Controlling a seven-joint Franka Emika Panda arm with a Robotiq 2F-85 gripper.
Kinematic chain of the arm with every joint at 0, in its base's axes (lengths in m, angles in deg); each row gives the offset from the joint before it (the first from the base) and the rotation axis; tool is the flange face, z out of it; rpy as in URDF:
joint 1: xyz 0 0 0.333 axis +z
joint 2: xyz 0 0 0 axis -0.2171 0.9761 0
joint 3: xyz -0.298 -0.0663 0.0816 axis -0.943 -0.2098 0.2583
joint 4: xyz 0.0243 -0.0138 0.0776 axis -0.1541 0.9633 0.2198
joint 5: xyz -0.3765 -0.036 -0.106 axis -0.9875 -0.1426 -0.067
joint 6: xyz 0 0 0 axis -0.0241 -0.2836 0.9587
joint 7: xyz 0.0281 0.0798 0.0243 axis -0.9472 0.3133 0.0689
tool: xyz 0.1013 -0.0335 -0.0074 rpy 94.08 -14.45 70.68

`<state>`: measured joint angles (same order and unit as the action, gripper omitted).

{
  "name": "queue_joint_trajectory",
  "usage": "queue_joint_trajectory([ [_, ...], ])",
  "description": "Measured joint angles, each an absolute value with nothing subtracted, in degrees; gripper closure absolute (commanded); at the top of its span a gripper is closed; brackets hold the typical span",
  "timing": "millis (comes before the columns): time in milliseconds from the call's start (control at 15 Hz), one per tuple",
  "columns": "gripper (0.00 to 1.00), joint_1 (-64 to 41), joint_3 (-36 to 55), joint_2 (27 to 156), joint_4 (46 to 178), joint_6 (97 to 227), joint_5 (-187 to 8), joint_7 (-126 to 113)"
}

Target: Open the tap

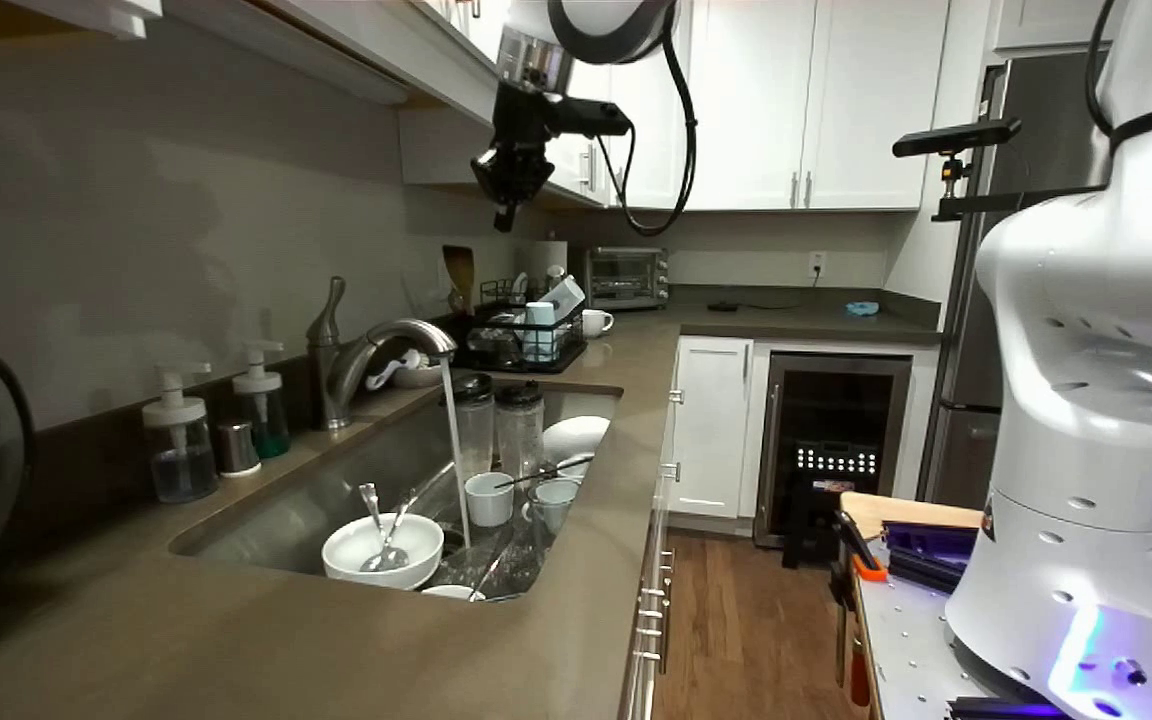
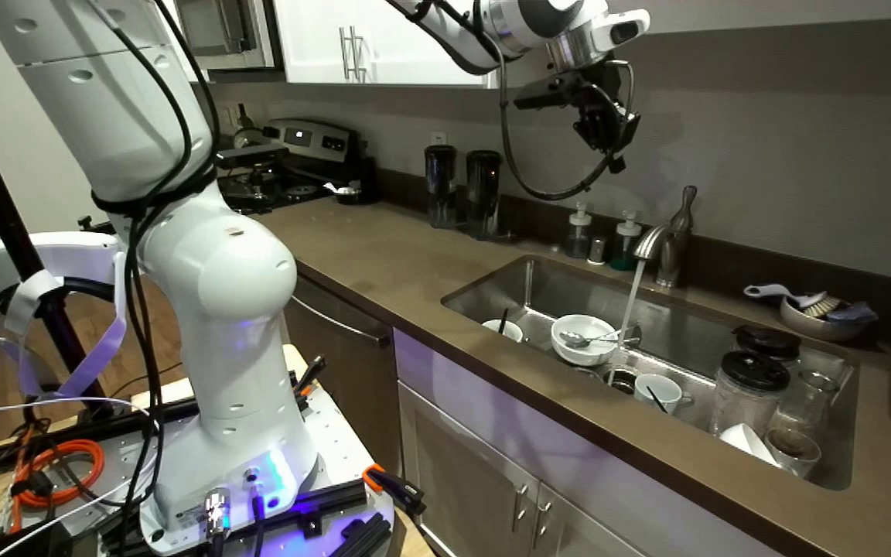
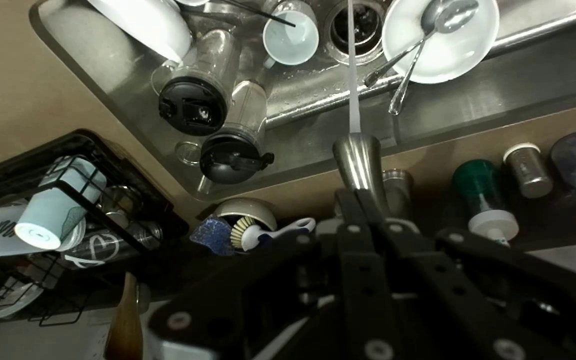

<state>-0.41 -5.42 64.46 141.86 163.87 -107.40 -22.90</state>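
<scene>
Plainly, the gripper (image 1: 504, 217) had its fingers (image 3: 353, 220) together with nothing between them, perhaps to nudge the lever handle (image 1: 324, 335) as one blunt tip. Well below the gripper, untouched, stood the tap (image 2: 670, 259); its water (image 1: 454, 440) ran, so the job looked done. Further beneath sat a bowl (image 1: 356, 570) and cups (image 1: 489, 505), likely awaiting rinsing.

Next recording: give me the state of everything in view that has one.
Tap: running, water falling into the sink
Tap lever: pointing up
Tool: shut, holding nothing, higher than the tap
White bowl: upright, spoons resting in it
Clear bottles: standing, black lids on
Soap dispensers: upright
Dish rack: loaded
Toaster oven: door shut
Glass-door cooler: shut
White upper cabinets: shut
</scene>
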Motion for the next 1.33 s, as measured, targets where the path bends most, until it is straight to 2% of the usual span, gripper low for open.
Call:
queue_joint_trajectory([
  [200,0.97,-6.91,1.43,62.22,144.76,163.78,-104.33,-22.63],
  [467,0.97,-11.16,5.85,60.25,147.44,163.78,-101.99,-22.54],
  [1333,0.97,-14.71,9.43,59.2,149.14,163.79,-101.52,-22.54],
])
